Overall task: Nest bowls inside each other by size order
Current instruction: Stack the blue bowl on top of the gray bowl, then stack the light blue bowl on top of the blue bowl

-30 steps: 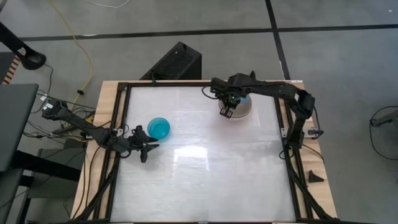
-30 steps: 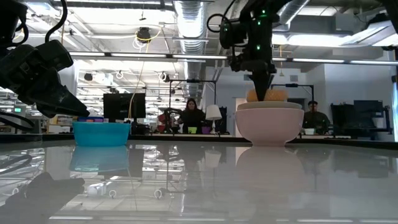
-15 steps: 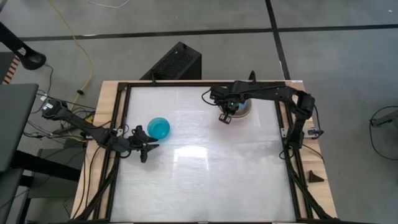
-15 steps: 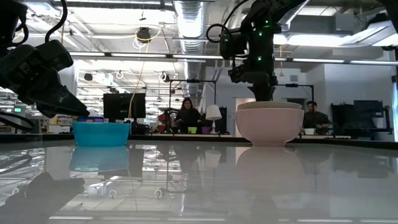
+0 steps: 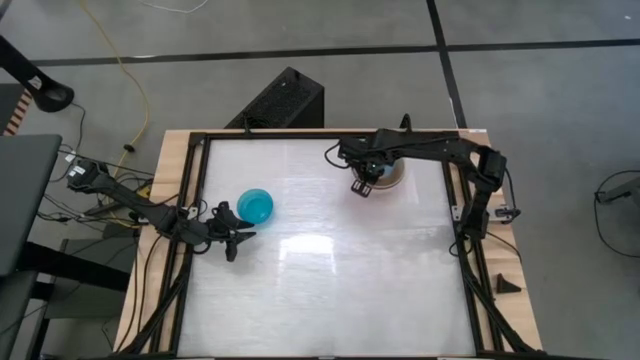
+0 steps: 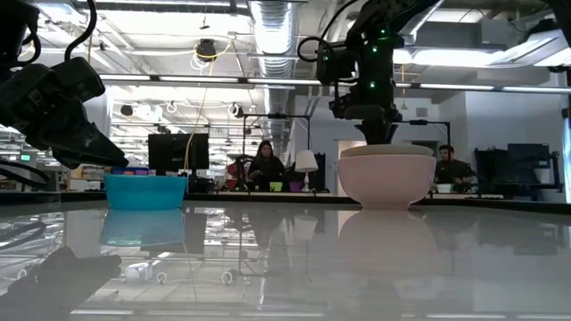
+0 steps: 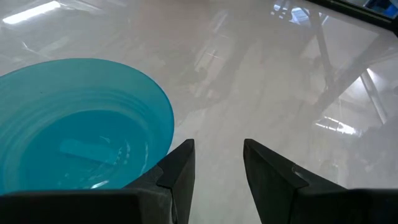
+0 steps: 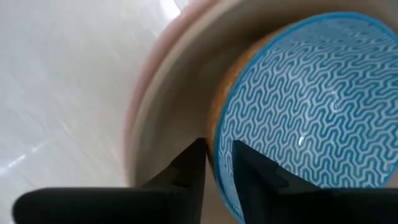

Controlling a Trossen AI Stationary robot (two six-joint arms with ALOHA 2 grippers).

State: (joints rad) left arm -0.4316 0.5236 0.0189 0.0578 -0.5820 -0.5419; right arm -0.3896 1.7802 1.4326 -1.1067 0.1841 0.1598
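Observation:
A pale pink-white bowl [image 6: 385,178] stands at the table's far right, with a grey-beige bowl [image 8: 180,81] nested in it. My right gripper [image 5: 363,187] reaches down into it and is shut on a bowl with a blue zigzag-patterned inside [image 8: 298,118] and an orange outside. The small teal bowl [image 5: 256,205] stands alone on its base at the left. My left gripper [image 7: 217,168] is open and empty, low over the table just beside the teal bowl [image 7: 74,143] on its near side. My right gripper holds the blue-patterned bowl by its rim [image 8: 219,146], one finger [image 8: 249,171] inside the bowl and one [image 8: 189,171] outside. The fingers come from above, pointing down. The bowl sits down inside the larger bowls, below the pale bowl's rim; whether it rests on them is hidden.
The white tabletop [image 5: 330,280] lies bare between the two bowl spots and toward the near edge. A black frame [image 5: 200,150] runs round the table. People and desks show in the room beyond the far edge [image 6: 268,165].
My right gripper has gone down with the blue-patterned bowl. A second ago the bowl's orange wall stood above the pale bowl's rim; now it has sunk inside and is out of sight in the low view.

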